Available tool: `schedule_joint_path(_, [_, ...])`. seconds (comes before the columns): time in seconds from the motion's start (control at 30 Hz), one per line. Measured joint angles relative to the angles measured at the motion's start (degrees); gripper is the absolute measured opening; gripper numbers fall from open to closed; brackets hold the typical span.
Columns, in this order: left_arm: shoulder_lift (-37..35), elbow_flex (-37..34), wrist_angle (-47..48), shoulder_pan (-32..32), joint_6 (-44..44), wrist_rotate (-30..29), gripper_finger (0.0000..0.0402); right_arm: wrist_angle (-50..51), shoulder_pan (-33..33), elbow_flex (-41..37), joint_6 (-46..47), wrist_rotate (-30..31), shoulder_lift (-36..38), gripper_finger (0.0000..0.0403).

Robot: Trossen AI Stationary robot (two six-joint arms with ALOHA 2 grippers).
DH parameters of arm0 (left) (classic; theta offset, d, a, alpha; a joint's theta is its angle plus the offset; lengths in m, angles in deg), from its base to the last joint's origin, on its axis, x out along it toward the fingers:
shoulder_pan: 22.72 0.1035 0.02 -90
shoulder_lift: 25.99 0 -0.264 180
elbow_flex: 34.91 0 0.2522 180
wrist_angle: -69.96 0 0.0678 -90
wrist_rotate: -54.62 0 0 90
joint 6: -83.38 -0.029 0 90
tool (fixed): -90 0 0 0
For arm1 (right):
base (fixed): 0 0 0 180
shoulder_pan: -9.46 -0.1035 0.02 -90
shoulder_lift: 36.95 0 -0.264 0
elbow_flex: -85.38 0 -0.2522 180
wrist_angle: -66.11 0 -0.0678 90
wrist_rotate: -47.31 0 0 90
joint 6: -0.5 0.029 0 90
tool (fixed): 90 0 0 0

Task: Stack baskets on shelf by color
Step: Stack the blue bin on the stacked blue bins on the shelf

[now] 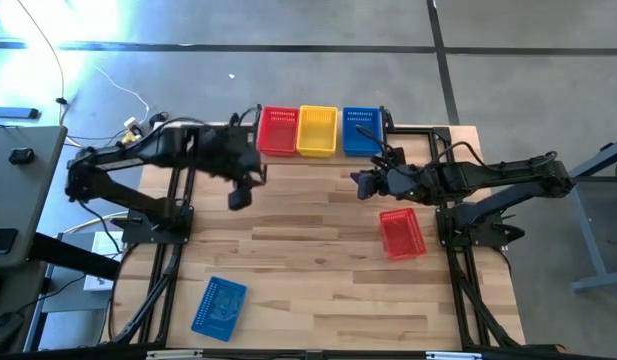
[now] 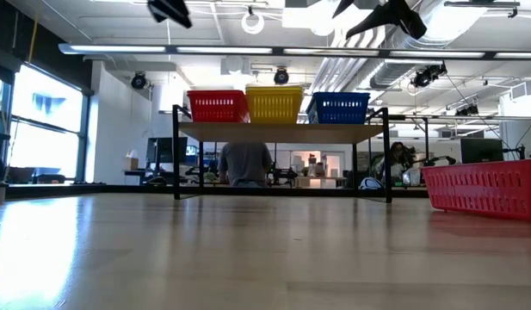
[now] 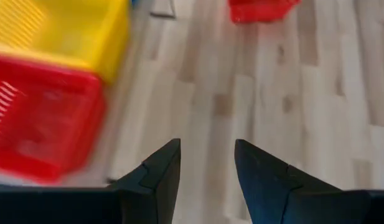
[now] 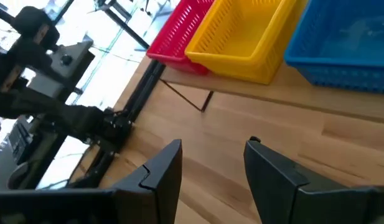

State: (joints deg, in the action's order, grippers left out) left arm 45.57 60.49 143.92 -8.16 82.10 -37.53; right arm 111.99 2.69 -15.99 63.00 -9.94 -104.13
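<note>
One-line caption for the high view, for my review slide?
Red, yellow and blue baskets line the shelf; both open hands, left and right, hover empty above the table.

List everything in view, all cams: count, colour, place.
Shelf: 1, light wood on black legs, far edge of table.
Baskets on shelf: red, yellow, blue, side by side; I cannot tell how many are nested in each.
Loose red basket: 1, on table, right side.
Loose blue basket: 1, upright, near-left of table.
Table: 1, wood.
Person: 1, grey top, in the room behind the shelf.
Left gripper: open, empty, in front of red shelf basket.
Right gripper: open, empty, in front of blue shelf basket.
</note>
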Motion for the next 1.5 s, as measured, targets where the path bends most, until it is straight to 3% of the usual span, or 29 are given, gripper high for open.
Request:
schedule_joint_path(0.43, [-6.6,-13.1,0.4,-13.8,30.5,-3.3,0.0140,7.0,0.0,0.0,0.0,-2.5,0.0,0.0156])
schedule_joint_path(0.87, [-6.3,-20.8,3.7,-28.1,62.8,-5.1,0.0140,9.3,0.0,0.0,-6.0,-15.2,0.0,0.0156])
schedule_joint_path(1.5, [-6.3,-28.6,3.1,-48.3,97.9,-4.1,0.0140,9.5,0.0,0.0,-17.0,-19.7,0.0,0.0156])
